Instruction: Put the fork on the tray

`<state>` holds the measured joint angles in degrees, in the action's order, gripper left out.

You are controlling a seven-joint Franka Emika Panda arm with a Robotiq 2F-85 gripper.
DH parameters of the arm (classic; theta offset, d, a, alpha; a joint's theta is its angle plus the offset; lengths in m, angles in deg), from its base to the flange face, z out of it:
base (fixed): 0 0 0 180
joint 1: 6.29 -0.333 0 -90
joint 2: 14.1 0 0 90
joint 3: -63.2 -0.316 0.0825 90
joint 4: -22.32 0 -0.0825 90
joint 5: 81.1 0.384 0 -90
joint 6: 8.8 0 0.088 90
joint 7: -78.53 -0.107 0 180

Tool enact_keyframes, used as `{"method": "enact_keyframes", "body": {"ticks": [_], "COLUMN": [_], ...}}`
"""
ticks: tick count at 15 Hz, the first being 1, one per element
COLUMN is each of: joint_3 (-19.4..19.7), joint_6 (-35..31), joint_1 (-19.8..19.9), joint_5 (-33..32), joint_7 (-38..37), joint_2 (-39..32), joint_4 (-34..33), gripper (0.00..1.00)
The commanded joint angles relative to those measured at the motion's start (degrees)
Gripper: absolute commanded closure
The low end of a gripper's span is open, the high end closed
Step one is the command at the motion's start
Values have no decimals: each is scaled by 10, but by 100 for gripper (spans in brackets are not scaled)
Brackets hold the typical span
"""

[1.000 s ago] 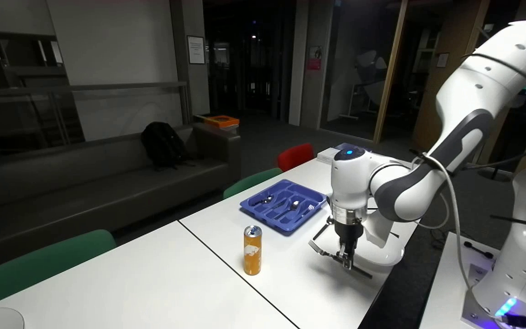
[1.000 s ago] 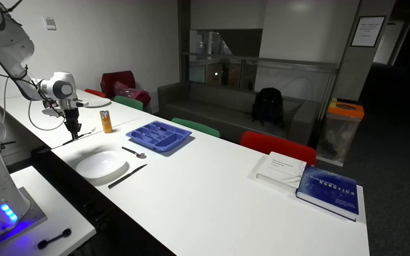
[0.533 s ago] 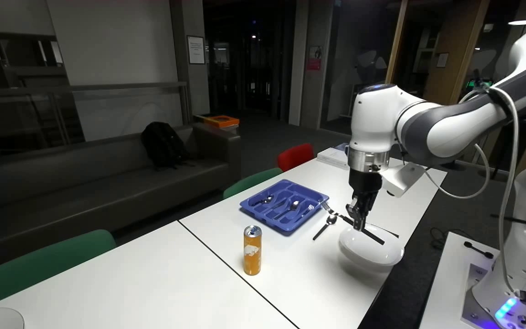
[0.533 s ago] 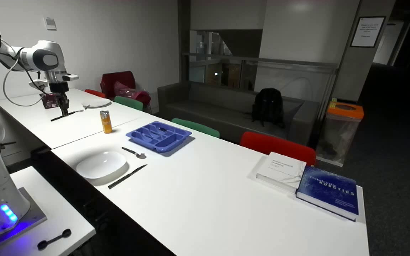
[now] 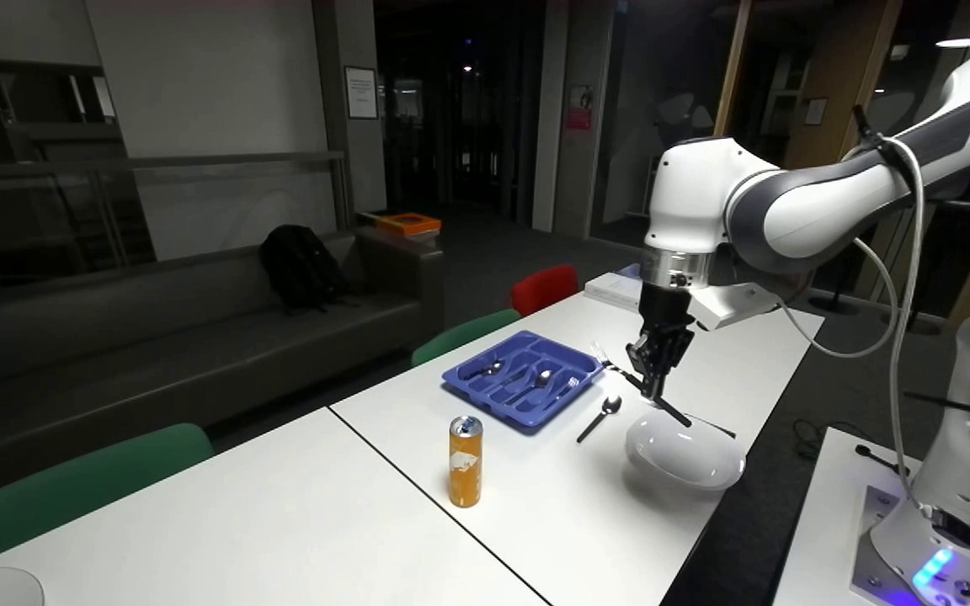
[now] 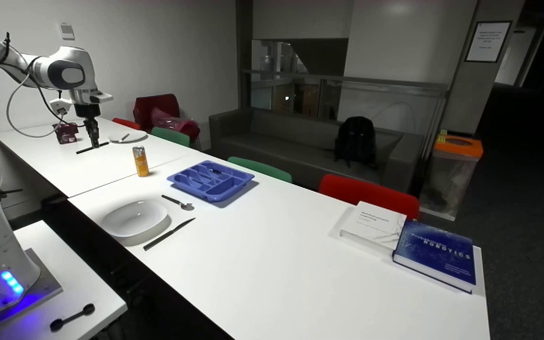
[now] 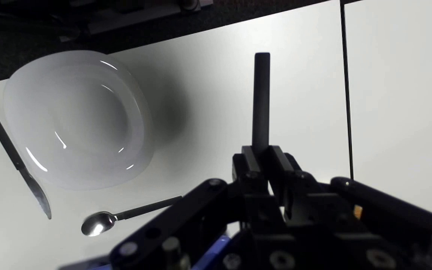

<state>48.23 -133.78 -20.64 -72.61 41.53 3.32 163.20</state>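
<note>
A long white desk point(image 6: 300, 255) has a flat top, with a thin dark line across it where two parts meet. Over it reaches a big robot arm point(image 5: 687, 202), white and dark grey. A blue plastic tray point(image 6: 222, 187), with four straight sides and many slots, sits on the desk. Near it, close to the desk edge on the arm's side, is a shiny white plate point(image 6: 135, 218), deep like a bowl. The black tool point(image 5: 653, 396) hangs down from the end of the arm. A round orange can point(image 5: 466, 461) with a silver top stands up straight by the dark line. A thin knife point(image 6: 170, 233), black handle and silver blade, lies just beside the plate.

The slim fork point(image 7: 261, 101) with the black handle is up in the air, and the tool pinches it by that handle. In the wrist view the handle's end points to the desk edge on the arm's side. In an exterior view its silver prongs point(image 5: 599, 353) point the other way, away from the arm. So its long line goes across the desk. A short spoon point(image 7: 126, 214), black handle and silver bowl, lies between the plate and the tray.
</note>
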Motion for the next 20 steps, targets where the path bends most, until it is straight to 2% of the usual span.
{"method": "enact_keyframes", "body": {"ticks": [1, 6, 7, 9, 13, 17, 20], "joint_3": [-11, -13, -13, -14, 4, 37, 53], "joint_6": [1, 1, 1, -59, -141, -199, -243], "joint_1": [10, 10, 10, 27, 64, 105, 114], "joint_5": [4, 3, 3, 1, -9, -2, 3], "joint_7": [3, 3, 3, -51, -104, -146, -205], "joint_2": [1, 1, 1, -6, -42, -96, -134], "joint_4": [-1, -1, -1, -3, -30, -64, -81], "gripper": [88, 88, 97, 97, 97, 97, 97]}}
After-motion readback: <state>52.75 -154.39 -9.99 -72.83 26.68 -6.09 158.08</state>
